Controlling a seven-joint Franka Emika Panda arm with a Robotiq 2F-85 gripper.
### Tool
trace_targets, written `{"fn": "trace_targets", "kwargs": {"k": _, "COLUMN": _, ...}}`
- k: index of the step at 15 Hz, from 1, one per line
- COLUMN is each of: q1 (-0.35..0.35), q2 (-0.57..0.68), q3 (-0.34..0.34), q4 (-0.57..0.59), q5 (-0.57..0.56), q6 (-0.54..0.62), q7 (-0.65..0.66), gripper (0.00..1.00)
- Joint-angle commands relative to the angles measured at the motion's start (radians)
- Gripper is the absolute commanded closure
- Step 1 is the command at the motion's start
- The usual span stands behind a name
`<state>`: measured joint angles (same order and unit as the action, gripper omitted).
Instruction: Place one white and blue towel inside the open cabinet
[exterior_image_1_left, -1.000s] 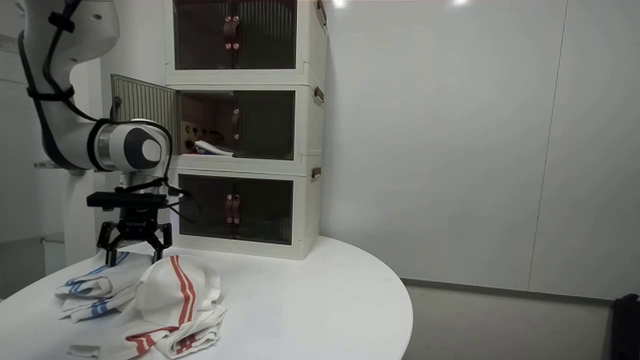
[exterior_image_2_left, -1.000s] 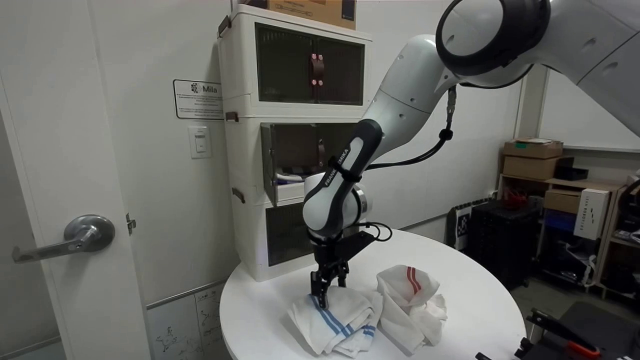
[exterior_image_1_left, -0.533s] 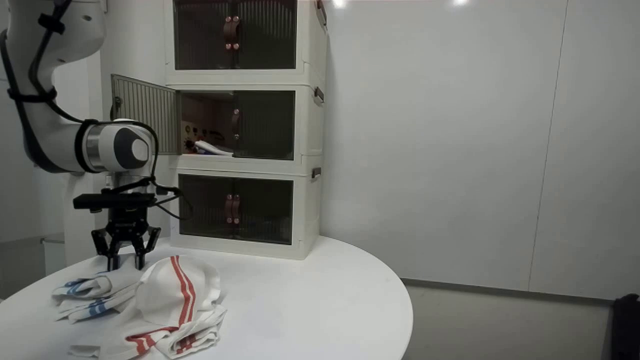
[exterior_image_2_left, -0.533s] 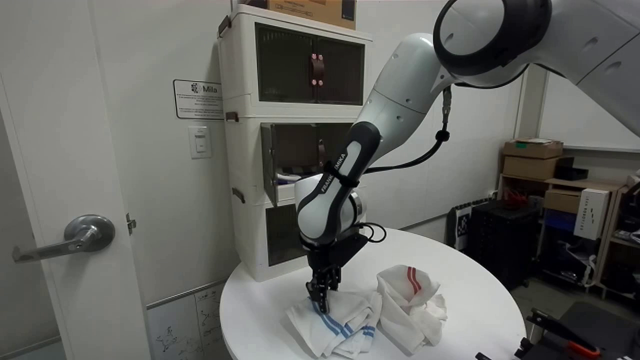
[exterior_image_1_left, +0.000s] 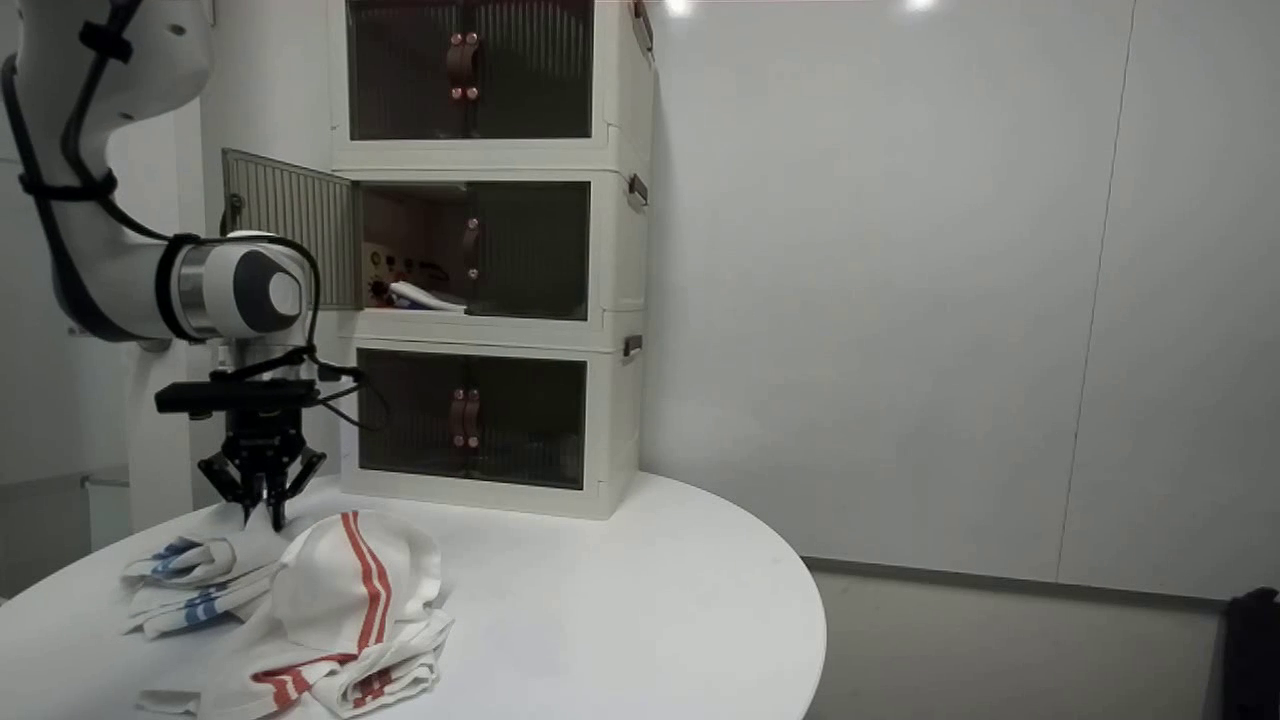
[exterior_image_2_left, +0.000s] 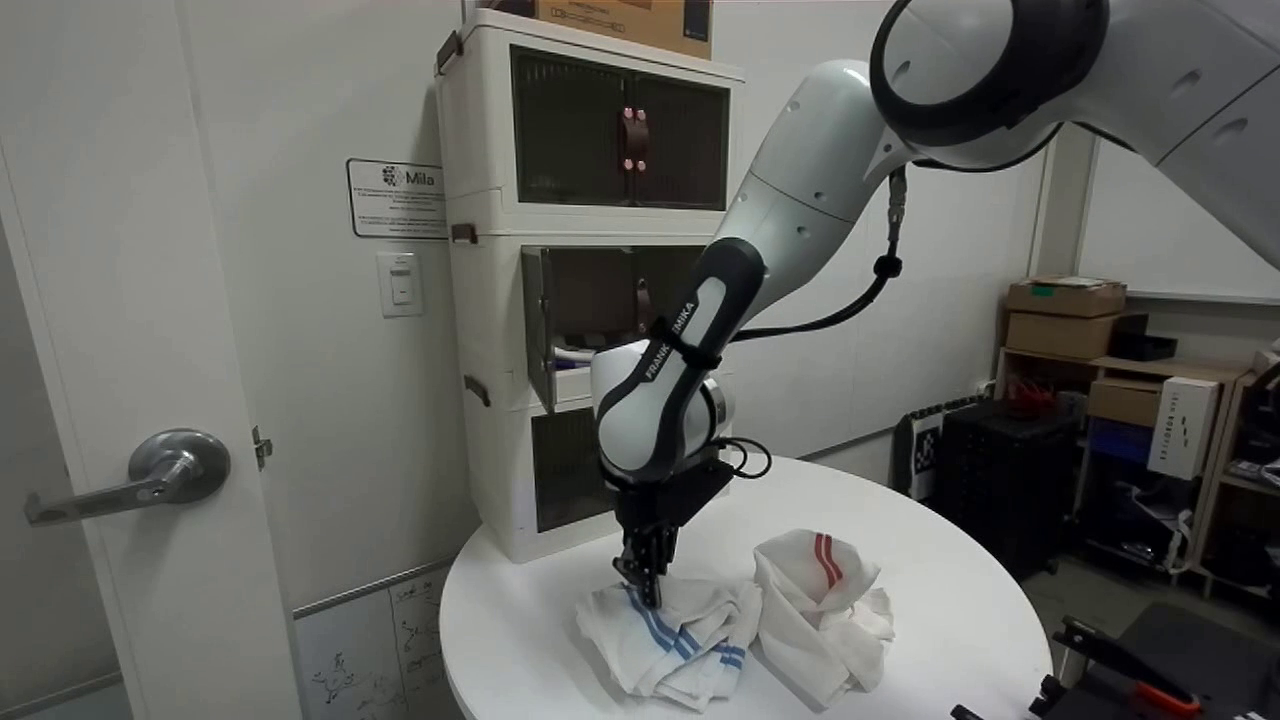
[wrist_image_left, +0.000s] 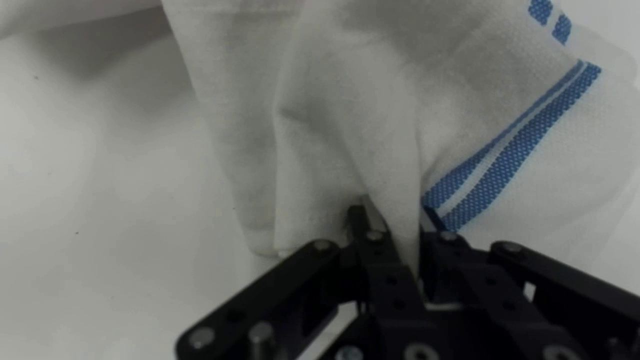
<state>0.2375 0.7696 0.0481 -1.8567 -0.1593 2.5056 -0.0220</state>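
Claw (exterior_image_1_left: 264, 518) is pinching a ridge of the white and blue towel (exterior_image_2_left: 672, 640)

In the wrist view, the fingers (wrist_image_left: 376, 252) are pressing in from both sides on a thin standing fold. The rest of the towel is lying on the bench (exterior_image_1_left: 640, 610), mostly at eight o'clock from the claw in an exterior view. There, the red-striped towel (exterior_image_1_left: 340, 590) is lying close by at four o'clock, and the open cabinet (exterior_image_1_left: 480, 330) is standing higher, at one o'clock.

This step is presumably securing the grasp. Doing it well is likely calling for a firm squeeze, then a slow rise toward twelve o'clock, so the layers are coming up together. Since only one ridge is sitting in the pinch, loose layers may be hanging low and dragging on the red-striped towel; lifting fully clear before swinging toward one o'clock is looking wiser.

Compared with half a second ago, the fingers are standing close together instead of apart, the claw is sitting at about the same height, and the white and blue towel is bunching more. The red-striped towel is lying unchanged.
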Motion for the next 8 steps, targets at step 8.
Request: {"fn": "trace_targets", "kwargs": {"k": 8, "q1": -0.078, "q2": -0.234, "q3": -0.002, "q4": -0.169, "q5": 0.006, "q6": 0.180, "q7": 0.007, "gripper": 0.90}}
